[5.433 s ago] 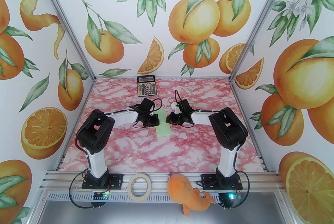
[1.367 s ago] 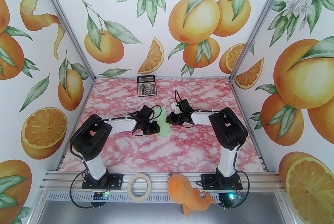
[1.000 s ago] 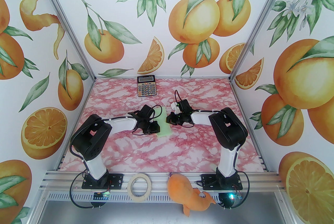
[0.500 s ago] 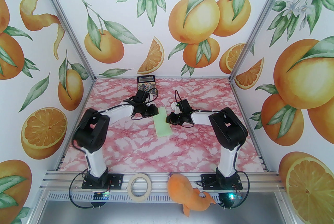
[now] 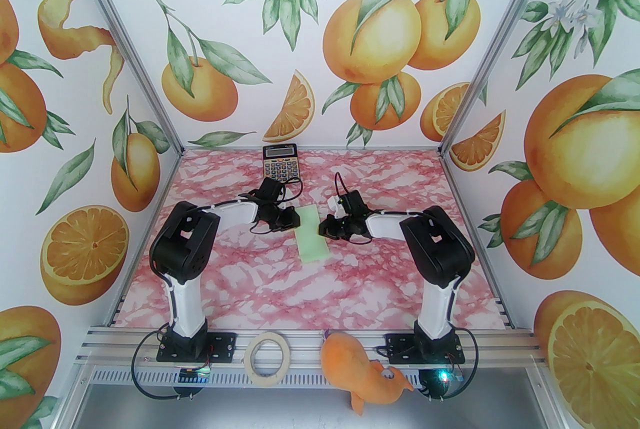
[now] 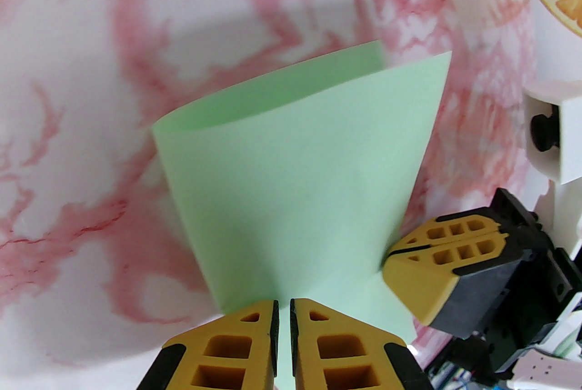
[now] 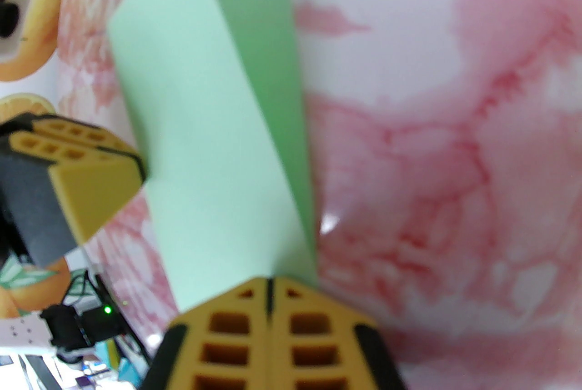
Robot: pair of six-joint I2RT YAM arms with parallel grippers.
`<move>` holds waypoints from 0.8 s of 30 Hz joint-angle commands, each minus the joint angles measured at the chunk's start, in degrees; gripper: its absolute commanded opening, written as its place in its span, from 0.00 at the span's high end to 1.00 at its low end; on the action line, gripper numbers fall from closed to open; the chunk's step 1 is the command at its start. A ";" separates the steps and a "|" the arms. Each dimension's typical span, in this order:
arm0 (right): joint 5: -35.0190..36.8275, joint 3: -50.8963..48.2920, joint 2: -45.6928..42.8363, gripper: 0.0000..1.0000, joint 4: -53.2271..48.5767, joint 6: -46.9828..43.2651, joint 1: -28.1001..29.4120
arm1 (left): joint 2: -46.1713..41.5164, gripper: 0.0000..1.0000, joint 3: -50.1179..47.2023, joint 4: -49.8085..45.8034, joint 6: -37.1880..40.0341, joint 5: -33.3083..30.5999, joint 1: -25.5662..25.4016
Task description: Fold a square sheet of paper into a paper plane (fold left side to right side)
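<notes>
Folded green paper sheet (image 5: 312,239): R gripper (image 7: 269,284), 3 o'clock, clamps its edge; L gripper (image 6: 282,305), 10 o'clock, near-closed, hold unclear.

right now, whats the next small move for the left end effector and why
Probably press the left end effector down on the folded left edge and slide along it to flatten the crease. The square sheet of paper is folded over, but the left wrist view shows a rounded fold and far corners that gape, while the right end effector pinches the open edges.
</notes>
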 commanded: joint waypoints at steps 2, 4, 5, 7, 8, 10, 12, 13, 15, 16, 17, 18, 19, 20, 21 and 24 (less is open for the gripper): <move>4.25 -0.35 2.12 1.00 -4.89 -0.89 0.39 | 1.56 0.87 -0.95 2.49 1.00 1.43 0.20; 4.33 -0.12 1.52 1.00 -5.34 -1.03 0.35 | 2.03 0.88 -1.04 2.58 1.01 1.09 0.23; 4.22 0.14 1.15 1.00 -5.84 -1.18 0.38 | 2.13 0.88 -1.19 2.64 0.87 0.95 0.16; 4.48 0.54 -0.20 1.00 -6.69 -1.13 0.63 | 2.05 0.90 -1.61 2.88 0.65 0.74 0.18; 4.85 0.80 -1.16 1.00 -7.30 -1.27 0.82 | 2.05 0.90 -1.70 2.85 0.59 0.75 0.21; 5.39 1.56 -2.62 1.00 -8.38 -1.08 1.50 | 1.94 0.90 -2.00 3.02 0.37 0.51 0.21; 5.40 1.67 -2.84 1.00 -8.55 -1.00 1.57 | 1.88 0.91 -2.16 3.21 0.32 0.50 0.21; 5.44 1.71 -2.93 1.00 -8.63 -0.97 1.68 | 1.79 0.91 -2.33 3.35 0.18 0.55 0.24; 7.10 3.61 -5.39 1.00 -9.54 2.07 5.06 | 1.60 0.91 -2.97 4.64 -0.47 1.01 0.12; 7.55 4.07 -5.62 1.00 -9.50 3.25 6.06 | 1.69 0.91 -3.06 4.76 -0.47 1.24 0.12; 8.22 4.44 -5.86 1.00 -9.51 3.96 6.79 | 1.62 0.91 -3.19 4.90 -0.41 1.42 0.11; 8.89 4.68 -6.07 1.00 -9.35 4.73 7.42 | 1.59 0.91 -3.30 5.08 -0.46 1.47 0.09; 9.40 4.89 -6.31 1.00 -9.25 5.30 7.90 | 1.55 0.91 -3.33 5.12 -0.36 1.64 0.07; 10.00 5.11 -6.65 1.00 -9.16 5.91 8.60 | 1.58 0.91 -3.49 5.25 -0.29 1.76 0.07; 10.02 5.44 -6.64 1.00 -8.95 6.36 9.06 | 1.52 0.91 -3.65 5.46 -0.37 1.82 0.10; 7.64 5.96 -5.12 1.00 -7.15 8.95 10.11 | 1.44 0.91 -3.93 5.64 -0.31 1.82 0.16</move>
